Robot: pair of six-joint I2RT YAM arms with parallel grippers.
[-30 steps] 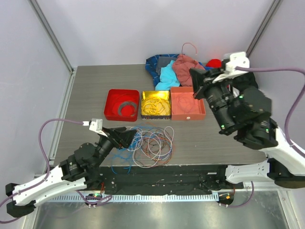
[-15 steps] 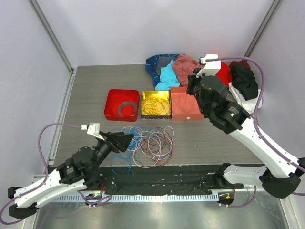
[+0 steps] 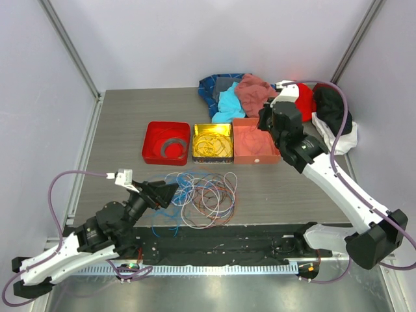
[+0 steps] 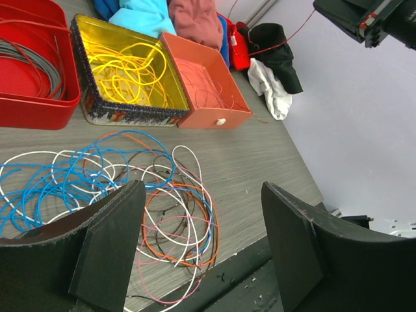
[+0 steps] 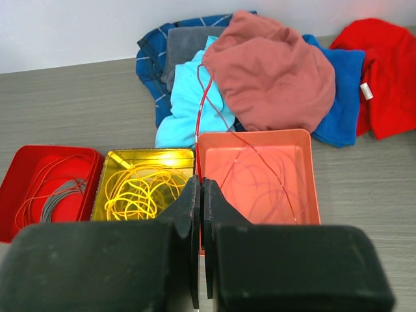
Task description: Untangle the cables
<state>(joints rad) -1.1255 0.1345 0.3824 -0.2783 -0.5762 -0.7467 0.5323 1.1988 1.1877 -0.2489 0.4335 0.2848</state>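
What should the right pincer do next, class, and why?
Probably lower toward the salmon tray and open. The right pincer is shut on a red wire just in front of that tray, which already holds reddish wires, so the wire likely belongs there.

- Top view: high above and behind the arm bases, looking down over the whole counter (image 3: pixel 123 123) toward the far wall.
- Left wrist view: low and near, facing far-right past its left fingers (image 4: pixel 104 253) over the cables (image 4: pixel 149 195).
- Right wrist view: higher, facing far over its right fingers (image 5: pixel 97 260).
- All three share the yellow tray (image 3: pixel 212 159).
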